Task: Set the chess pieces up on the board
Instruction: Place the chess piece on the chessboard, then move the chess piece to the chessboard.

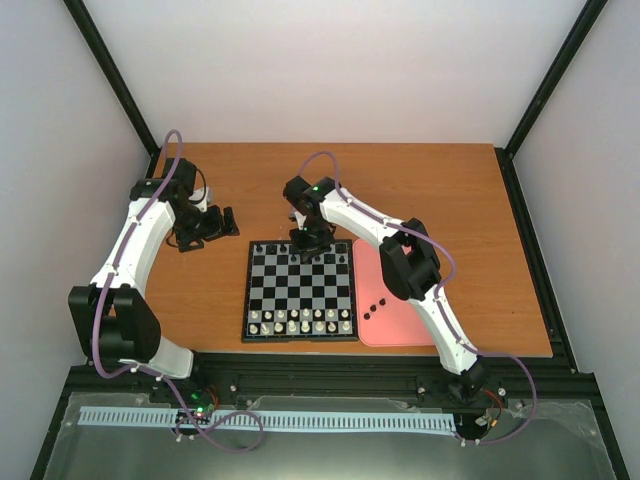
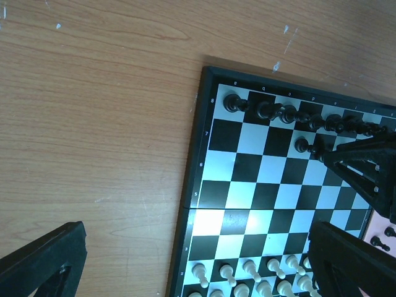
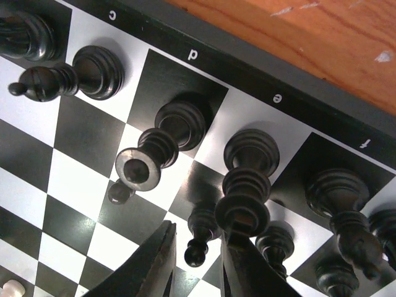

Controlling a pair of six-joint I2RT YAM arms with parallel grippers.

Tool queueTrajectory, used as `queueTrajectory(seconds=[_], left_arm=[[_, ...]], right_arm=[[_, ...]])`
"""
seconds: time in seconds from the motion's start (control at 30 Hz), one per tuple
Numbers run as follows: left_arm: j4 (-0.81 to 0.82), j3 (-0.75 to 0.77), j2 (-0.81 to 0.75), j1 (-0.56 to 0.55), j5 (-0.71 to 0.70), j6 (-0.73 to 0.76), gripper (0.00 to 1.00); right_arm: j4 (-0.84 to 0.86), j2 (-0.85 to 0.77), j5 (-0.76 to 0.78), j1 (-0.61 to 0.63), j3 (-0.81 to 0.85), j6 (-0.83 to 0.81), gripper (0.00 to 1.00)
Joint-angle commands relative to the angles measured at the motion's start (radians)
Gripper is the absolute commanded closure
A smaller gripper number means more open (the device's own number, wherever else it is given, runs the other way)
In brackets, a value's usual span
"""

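Observation:
The board (image 1: 300, 290) lies at the table's near edge, left of the middle. Black chess pieces (image 1: 300, 249) stand along its far row, also seen in the left wrist view (image 2: 291, 114) and, close up, in the right wrist view (image 3: 170, 133). My right gripper (image 1: 312, 243) hangs over the second far row. Its jaws are open, and a black pawn (image 3: 201, 238) stands on the board between the fingertips (image 3: 154, 266) with a gap on each side. My left gripper (image 1: 215, 225) is wide open and empty over the bare wood left of the board (image 2: 198, 185).
White pieces (image 1: 300, 320) fill the two near rows. A pink tray (image 1: 400, 310) lies right of the board with three black pieces (image 1: 375, 306) on it. The right arm reaches over the tray and the board's right side.

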Motion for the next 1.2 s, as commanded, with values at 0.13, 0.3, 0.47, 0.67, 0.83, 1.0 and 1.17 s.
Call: queueTrajectory(seconds=[0.13,0.3,0.47,0.67,0.83,1.0,1.17], left_arm=[[0.012,0.011,-0.003,0.000,0.018,0.002,0.00],[0.012,0.007,-0.005,0.001,0.014,0.004,0.00],[0.010,0.010,-0.007,0.000,0.018,0.005,0.00],[0.012,0.013,0.000,0.000,0.030,0.009,0.00],[0.012,0.019,0.000,0.000,0.036,0.012,0.00],[0.000,0.043,-0.053,-0.040,0.023,0.040,0.00],[-0.005,0.033,-0.128,-0.173,-0.016,0.002,0.00]], right_arm=[[0.000,-0.096,-0.017,0.008,0.020,0.000,0.78],[-0.013,-0.158,-0.026,0.011,-0.005,-0.009,0.77],[-0.012,-0.250,0.037,0.010,-0.112,-0.004,0.77],[0.018,-0.470,0.125,-0.055,-0.399,0.043,0.67],[0.042,-0.645,0.152,-0.140,-0.694,0.055,0.67],[0.090,-0.747,0.173,-0.191,-0.897,0.072,0.67],[0.141,-0.792,0.191,-0.258,-0.976,0.078,0.66]])
